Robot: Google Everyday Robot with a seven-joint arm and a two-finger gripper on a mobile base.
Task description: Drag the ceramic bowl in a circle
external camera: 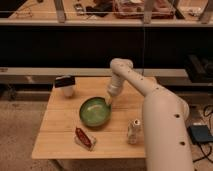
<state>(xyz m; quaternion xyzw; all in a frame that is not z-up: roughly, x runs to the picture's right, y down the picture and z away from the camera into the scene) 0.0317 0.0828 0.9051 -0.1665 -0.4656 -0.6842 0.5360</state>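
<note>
Gripper point(108, 101), shut, sits at the far-right rim of the round, shallow glossy green ceramic bowl point(95, 111); drag slowly with steady downward pressure.

The hand point(108, 101) is lowered at the far right rim of the bowl point(94, 112). A short stretch of that rim is covered by it, and whether rim and hand are touching cannot be told. The arm point(161, 117) is cut off by the bottom edge, so its base is not seen. The near right corner of the bench point(59, 132) is hidden behind the arm. The markings on the pale container point(133, 131) and on the red packet point(85, 138) are too small to be made out. The things on the far shelf point(100, 22) are blurred and cut off by the top edge.
</note>
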